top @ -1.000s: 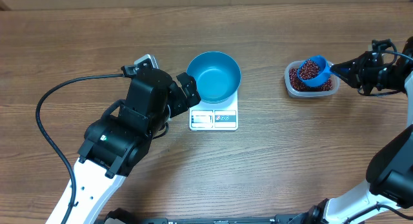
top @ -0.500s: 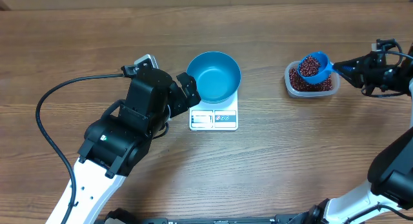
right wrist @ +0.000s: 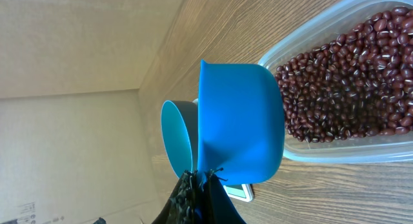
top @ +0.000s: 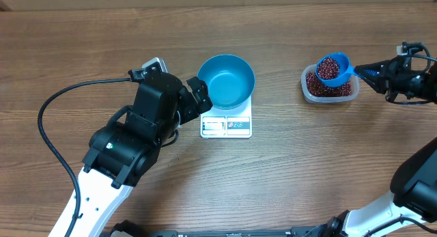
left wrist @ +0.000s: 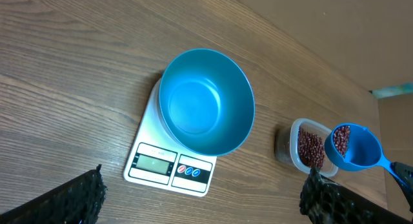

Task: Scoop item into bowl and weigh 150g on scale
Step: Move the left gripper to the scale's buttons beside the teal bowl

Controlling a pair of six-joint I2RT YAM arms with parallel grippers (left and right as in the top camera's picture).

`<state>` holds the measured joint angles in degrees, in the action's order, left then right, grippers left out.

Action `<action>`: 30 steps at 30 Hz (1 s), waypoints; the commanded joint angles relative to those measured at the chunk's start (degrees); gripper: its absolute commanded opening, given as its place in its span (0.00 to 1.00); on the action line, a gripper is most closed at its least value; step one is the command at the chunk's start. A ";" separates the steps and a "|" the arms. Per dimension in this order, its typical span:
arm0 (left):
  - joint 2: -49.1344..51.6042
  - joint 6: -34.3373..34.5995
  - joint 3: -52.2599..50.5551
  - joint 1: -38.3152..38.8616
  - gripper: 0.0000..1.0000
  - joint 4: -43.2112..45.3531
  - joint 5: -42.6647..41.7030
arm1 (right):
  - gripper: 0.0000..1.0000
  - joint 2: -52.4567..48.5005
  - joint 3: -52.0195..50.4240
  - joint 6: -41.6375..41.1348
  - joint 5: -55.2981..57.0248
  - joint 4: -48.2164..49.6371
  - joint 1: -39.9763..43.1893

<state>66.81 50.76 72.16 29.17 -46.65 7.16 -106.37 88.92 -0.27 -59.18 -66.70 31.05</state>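
Your right claw [top: 379,76] is pressed together on the handle of the small bright-blue plastic scoop [top: 332,69]. The scoop's cup sits just ahead of the claw's tips and is loaded with small dark red-brown beans [top: 330,70]. Below the cup lies the clear rounded-rectangle plastic tub [top: 305,84], which holds the rest of the heap. The cup looks lifted off that heap, though the overhead view does not make the gap certain.

Well apart, to the claw's left across the wooden bench [top: 328,162], the deep round teal-blue bowl [top: 227,81] stands on the small flat white digital scale [top: 226,126]. No beans show in the bowl yet. The left claw [top: 199,95] waits spread wide high above the bench, well over the bowl's height, holding nothing.

The step in hand looks like the carry:
- Keep the cup's mouth level and travel leftward slowly, since a heaped load will likely shed beans if you jerk.
- Stop with the cup over the bowl's middle, not its rim, then roll the wrist gradually so the beans trickle.
- Approach from the right side, clear of the left claw.
- Avoid pressing on the bowl, which could skew the reading.
- The scale's display is too small to read here.
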 commanded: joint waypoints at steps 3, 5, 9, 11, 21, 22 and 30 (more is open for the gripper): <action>-0.42 -1.07 1.07 0.07 0.99 0.15 0.92 | 0.04 -0.28 0.28 0.81 -2.40 0.11 0.26; -0.42 -1.07 1.07 0.07 1.00 0.17 0.72 | 0.04 -0.28 0.28 0.83 -2.40 0.11 0.26; -0.44 -1.07 1.07 0.07 1.00 -0.66 0.72 | 0.04 -0.28 0.28 0.81 -2.40 0.07 0.26; -0.37 -1.07 1.07 0.07 0.99 -1.27 0.72 | 0.04 -0.28 0.28 0.83 -2.40 0.09 0.26; 2.56 -19.15 1.07 0.13 0.91 -4.33 -7.56 | 0.04 -0.28 0.28 1.66 -2.36 -0.11 0.24; 3.15 -23.04 1.07 0.13 0.86 -4.44 -9.84 | 0.04 -0.28 0.28 1.73 -2.23 -0.22 0.22; 8.68 -39.21 1.07 0.11 0.26 -9.55 -13.46 | 0.04 -0.28 0.28 1.92 -1.38 -0.83 0.20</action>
<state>73.10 21.21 72.16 29.17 -54.98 -4.97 -106.37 88.92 0.71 -59.31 -67.59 31.03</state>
